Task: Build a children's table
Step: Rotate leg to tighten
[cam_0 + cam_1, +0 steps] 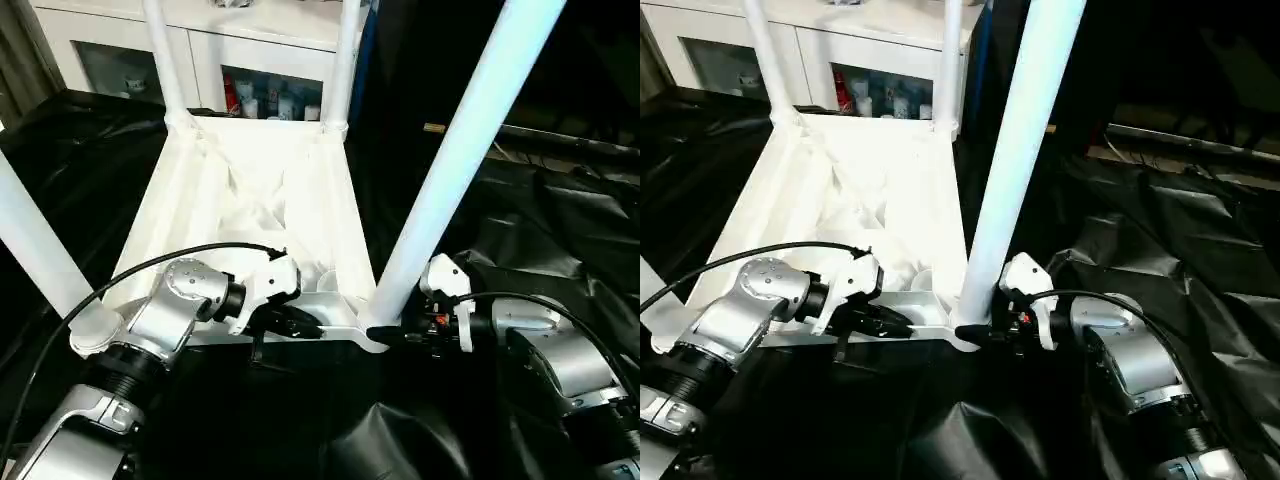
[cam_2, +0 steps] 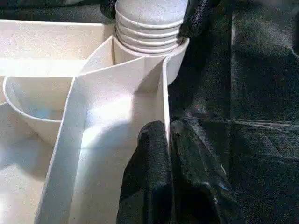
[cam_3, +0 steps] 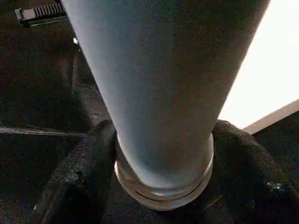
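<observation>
The tabletop point(image 1: 250, 215) is seen upside down on black sheeting point(image 1: 560, 250), ribbed underside up, at centre of the head views. Its recessed compartments are noted as bare white plastic; a curved rib is seen near the front rim. Four legs stand in the corner sockets: two far ones at about 11 point(image 1: 160, 60) and 12 o'clock point(image 1: 345, 60), one near leg at 9 o'clock point(image 1: 35, 250), one near leg point(image 1: 470, 140) rising toward 1 o'clock from the front right socket point(image 2: 175, 56). In the left wrist view the ribbed thread of that leg is seen sitting at the socket mouth, not fully sunk.

A white cabinet point(image 1: 270, 60) with glass doors is seen at 12 o'clock; small bottles are visible inside, too small to identify.

The left gripper point(image 2: 168, 163) is seen pinched tight on the thin front rim wall of the tabletop, one finger point(image 2: 147, 168) inside, the other outside.

The right gripper point(image 3: 163, 186) is seen spread around the base of the near right leg, a finger point(image 3: 79, 172) touching it on each side, just above the socket.
</observation>
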`<state>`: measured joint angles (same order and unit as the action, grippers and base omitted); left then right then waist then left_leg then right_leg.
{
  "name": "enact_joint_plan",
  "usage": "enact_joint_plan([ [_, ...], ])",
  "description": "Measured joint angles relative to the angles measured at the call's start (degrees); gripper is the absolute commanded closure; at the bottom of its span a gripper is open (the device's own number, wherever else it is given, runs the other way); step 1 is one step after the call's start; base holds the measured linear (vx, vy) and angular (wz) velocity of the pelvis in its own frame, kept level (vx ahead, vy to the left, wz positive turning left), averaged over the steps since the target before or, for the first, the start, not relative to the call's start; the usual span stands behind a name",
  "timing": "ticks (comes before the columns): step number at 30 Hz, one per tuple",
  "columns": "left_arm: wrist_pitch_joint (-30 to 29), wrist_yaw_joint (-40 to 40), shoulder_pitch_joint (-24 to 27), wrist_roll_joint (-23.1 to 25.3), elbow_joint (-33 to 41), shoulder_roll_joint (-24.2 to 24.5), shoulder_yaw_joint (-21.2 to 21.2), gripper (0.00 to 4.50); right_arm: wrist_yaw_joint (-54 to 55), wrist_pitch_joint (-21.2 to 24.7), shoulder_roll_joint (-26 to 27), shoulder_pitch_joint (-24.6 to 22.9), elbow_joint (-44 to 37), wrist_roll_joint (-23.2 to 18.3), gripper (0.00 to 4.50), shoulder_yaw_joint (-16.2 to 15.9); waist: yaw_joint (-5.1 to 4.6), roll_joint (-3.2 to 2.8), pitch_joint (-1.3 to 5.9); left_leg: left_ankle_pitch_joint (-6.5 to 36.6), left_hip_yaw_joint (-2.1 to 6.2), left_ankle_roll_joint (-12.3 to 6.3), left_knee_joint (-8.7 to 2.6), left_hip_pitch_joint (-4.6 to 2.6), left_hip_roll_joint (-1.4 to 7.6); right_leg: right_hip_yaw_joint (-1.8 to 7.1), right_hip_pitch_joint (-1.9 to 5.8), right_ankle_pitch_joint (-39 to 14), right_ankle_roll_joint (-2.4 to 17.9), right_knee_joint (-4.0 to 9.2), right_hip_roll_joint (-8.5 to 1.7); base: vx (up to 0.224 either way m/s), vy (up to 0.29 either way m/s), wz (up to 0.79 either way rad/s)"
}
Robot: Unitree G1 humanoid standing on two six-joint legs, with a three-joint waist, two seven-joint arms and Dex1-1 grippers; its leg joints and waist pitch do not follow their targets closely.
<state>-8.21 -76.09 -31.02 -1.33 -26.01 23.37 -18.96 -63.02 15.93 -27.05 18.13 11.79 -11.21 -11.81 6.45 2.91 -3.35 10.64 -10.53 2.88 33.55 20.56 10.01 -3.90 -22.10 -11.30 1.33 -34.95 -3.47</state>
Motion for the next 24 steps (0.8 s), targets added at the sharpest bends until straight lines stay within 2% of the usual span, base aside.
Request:
enact_joint_plan([
  [5,-1.0,2.7,-0.1,0.5,-0.2,-0.9,0.2,4.5,4.1,-0.2,1.6,-0.1,1.0,0.9,1.8,0.7,-0.14,0.03,0.02,0.0,0.0,0.01,0.0,-0.1,0.0,0.01,0.04,0.0,0.0,-0.05,0.0,0.0,0.0,0.0],
  [9,-2.8,12.8,-1.6,3.2,-2.9,-5.4,1.3,4.5,19.5,0.9,9.4,1.1,5.4,2.7,1.81,4.6,-1.5,0.04,0.05,0.0,0.0,0.08,-0.03,-0.42,0.0,0.02,0.14,-0.1,-0.2,-0.09,0.0,0.0,0.0,0.0],
  [16,-6.2,27.2,-5.4,6.6,-8.3,-12.8,2.1,4.5,41.9,2.6,20.8,6.1,12.2,5.2,1.81,9.6,-1.95,-0.03,0.07,0.0,0.06,0.09,-0.01,-0.5,-0.02,0.01,0.14,-0.1,-0.2,0.04,0.0,0.0,0.0,0.0],
  [20,-7.1,31.0,-5.9,7.9,-9.1,-15.3,2.3,4.5,46.3,0.6,22.7,8.2,15.5,6.9,1.81,10.4,-2.03,-0.18,0.17,0.0,0.03,0.09,0.0,-0.48,-0.1,0.11,0.18,-0.1,-0.2,0.08,-0.04,0.0,0.0,0.0],
  [21,-7.1,31.1,-5.9,7.9,-9.0,-15.4,2.3,4.5,46.3,0.2,22.8,8.4,15.9,7.1,1.25,10.4,-1.99,-0.23,0.2,0.0,0.02,0.09,-0.03,-0.48,-0.11,0.13,0.17,-0.1,-0.2,0.08,-0.04,0.0,0.0,0.0],
  [24,-7.1,31.3,-5.9,7.9,-9.0,-15.7,2.4,4.5,46.4,-0.2,23.1,8.5,16.1,7.3,1.05,10.5,-1.78,-0.32,0.25,0.0,0.03,0.09,-0.14,-0.5,-0.1,0.11,0.15,0.0,-0.2,-0.01,-0.03,0.0,0.0,0.0],
])
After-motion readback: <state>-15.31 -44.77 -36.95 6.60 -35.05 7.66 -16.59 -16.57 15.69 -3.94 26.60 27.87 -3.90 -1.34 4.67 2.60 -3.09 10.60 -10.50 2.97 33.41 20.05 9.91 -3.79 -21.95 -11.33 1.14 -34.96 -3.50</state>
